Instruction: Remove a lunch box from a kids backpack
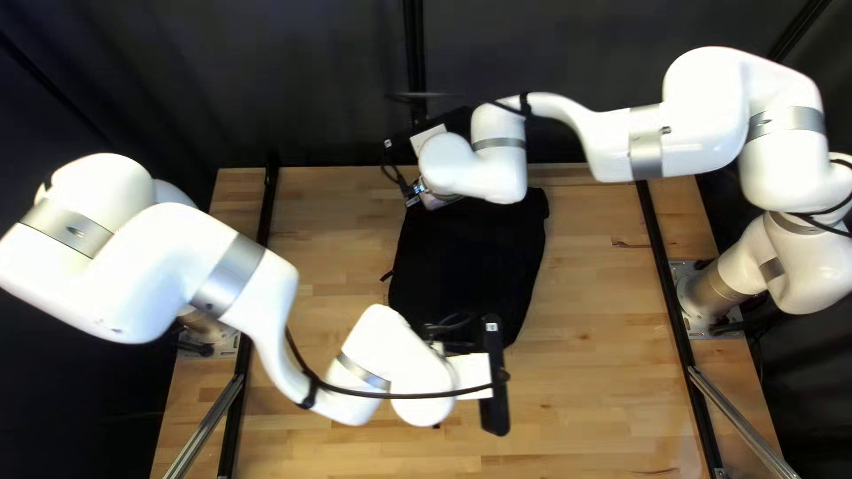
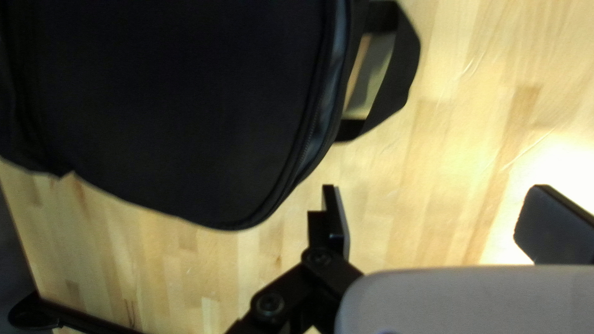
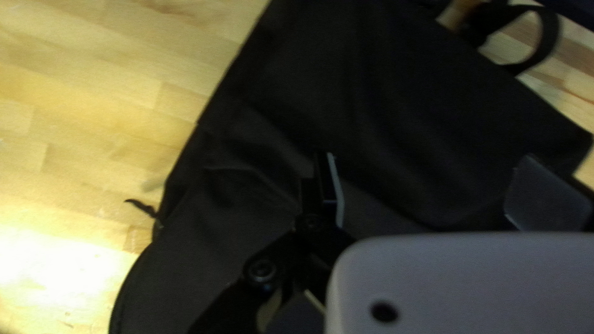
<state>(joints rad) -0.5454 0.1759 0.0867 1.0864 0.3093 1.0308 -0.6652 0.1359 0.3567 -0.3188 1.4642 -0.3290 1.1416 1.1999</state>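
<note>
A black backpack [image 1: 470, 257] lies flat on the table, crossed at its upper end by my right arm. My left gripper [image 1: 450, 330] is over its lower end, partly hidden by the wrist. At the backpack's upper left corner is my right gripper [image 1: 414, 190]. In the left wrist view my gripper [image 2: 442, 222] is open beside the backpack [image 2: 173, 111], whose curved zipper [image 2: 311, 133] and handle loop [image 2: 402, 68] show ahead. The right wrist view has my gripper [image 3: 439, 192] open above the black cloth [image 3: 371, 124]. No lunch box shows.
Black rails [image 1: 665, 266] run along both sides of the wooden table [image 1: 603, 355]. A dark curtain [image 1: 293, 89] hangs behind its far edge. Beyond the cloth in the right wrist view curves a black strap loop [image 3: 549, 37]; a small tab [image 3: 141, 206] sticks out at one side.
</note>
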